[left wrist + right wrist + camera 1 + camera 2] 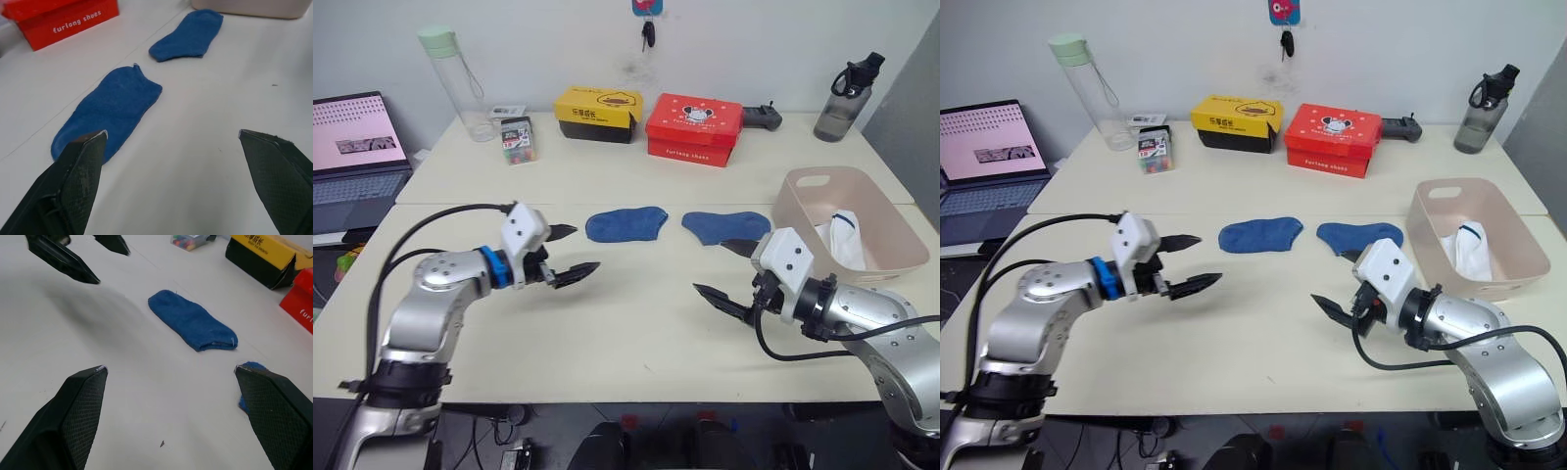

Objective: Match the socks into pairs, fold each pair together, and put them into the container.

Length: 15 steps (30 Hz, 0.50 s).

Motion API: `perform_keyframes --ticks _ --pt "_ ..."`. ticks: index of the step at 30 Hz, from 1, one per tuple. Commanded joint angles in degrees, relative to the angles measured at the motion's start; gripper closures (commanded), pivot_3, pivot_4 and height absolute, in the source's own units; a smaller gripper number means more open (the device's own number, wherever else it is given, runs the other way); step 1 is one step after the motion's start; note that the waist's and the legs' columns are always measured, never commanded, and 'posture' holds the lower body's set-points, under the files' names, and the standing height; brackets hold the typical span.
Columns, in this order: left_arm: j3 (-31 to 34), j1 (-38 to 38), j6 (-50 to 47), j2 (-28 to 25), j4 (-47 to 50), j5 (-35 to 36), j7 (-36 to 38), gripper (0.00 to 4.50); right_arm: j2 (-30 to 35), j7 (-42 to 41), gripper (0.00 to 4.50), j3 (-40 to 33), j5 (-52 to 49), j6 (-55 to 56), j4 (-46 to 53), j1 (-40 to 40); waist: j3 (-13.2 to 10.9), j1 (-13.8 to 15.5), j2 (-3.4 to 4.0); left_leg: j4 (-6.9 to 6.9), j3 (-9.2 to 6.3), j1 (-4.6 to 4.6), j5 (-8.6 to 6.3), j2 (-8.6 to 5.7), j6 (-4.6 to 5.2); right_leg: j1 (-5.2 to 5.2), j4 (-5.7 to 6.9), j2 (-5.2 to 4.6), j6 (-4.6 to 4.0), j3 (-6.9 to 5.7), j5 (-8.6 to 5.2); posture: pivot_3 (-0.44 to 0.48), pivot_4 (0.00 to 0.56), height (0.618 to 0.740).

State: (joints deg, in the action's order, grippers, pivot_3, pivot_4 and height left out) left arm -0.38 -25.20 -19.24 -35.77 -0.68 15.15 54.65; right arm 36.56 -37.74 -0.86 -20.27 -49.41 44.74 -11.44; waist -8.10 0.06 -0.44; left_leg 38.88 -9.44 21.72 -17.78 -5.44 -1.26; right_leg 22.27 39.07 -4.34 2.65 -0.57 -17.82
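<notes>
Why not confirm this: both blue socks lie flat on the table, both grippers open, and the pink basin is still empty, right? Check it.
Not quite: the pink basin is not empty. The left eye view shows a white sock with a navy mark inside it. The rest holds: both blue socks lie flat, left gripper and right gripper open.

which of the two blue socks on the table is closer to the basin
The blue sock on the robot's right; its end lies just beside the pink basin. The other blue sock lies farther left, nearer the left gripper.
</notes>
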Motion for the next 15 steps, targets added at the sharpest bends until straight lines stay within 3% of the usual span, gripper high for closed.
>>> perform_keyframes --ticks 1,6,10,13,15 --pt "-4.9 -7.0 7.2 5.2 -9.2 -6.4 -4.9 0.00 1.2 -0.2 0.03 -1.1 -2.9 -1.5 3.1 -0.4 0.0 0.0 -0.05 0.01 -0.02 0.02 0.00 0.00 0.00 0.00 0.00 0.00 0.00 -0.03 0.00 0.000 0.150 0.726" --pt "-10.5 -15.7 17.1 10.5 -30.2 -14.4 -8.5 0.00 2.6 -0.5 0.03 -4.0 -8.9 -6.9 6.7 -1.0 0.0 -0.8 -0.06 -0.01 0.09 0.02 0.00 0.04 0.00 0.05 0.03 0.03 0.03 0.07 0.02 0.000 0.150 0.726" --pt "-11.0 -24.1 20.2 13.5 -48.5 -17.0 -8.8 0.00 3.9 0.3 0.03 -8.5 -15.1 -11.5 8.4 -2.9 0.0 -0.9 -0.15 0.03 0.06 0.05 0.00 0.02 0.00 0.06 0.04 0.03 0.03 -0.01 0.02 0.000 0.150 0.726" --pt "-11.2 -27.2 22.4 14.3 -55.3 -18.4 -8.3 0.00 4.2 1.6 0.03 -9.4 -17.6 -13.1 8.7 -3.6 0.0 -0.6 -0.21 0.07 0.03 0.07 0.00 0.00 0.01 0.04 0.06 0.03 0.03 -0.04 0.02 0.000 0.150 0.726" --pt "-11.4 -29.4 23.2 14.9 -59.9 -19.8 -10.3 0.38 4.4 2.5 0.00 -9.4 -18.6 -13.4 8.8 -3.7 0.0 -0.5 -0.21 0.07 0.04 0.06 0.00 0.00 0.01 0.04 0.06 0.02 0.04 -0.01 0.02 0.000 0.150 0.726"
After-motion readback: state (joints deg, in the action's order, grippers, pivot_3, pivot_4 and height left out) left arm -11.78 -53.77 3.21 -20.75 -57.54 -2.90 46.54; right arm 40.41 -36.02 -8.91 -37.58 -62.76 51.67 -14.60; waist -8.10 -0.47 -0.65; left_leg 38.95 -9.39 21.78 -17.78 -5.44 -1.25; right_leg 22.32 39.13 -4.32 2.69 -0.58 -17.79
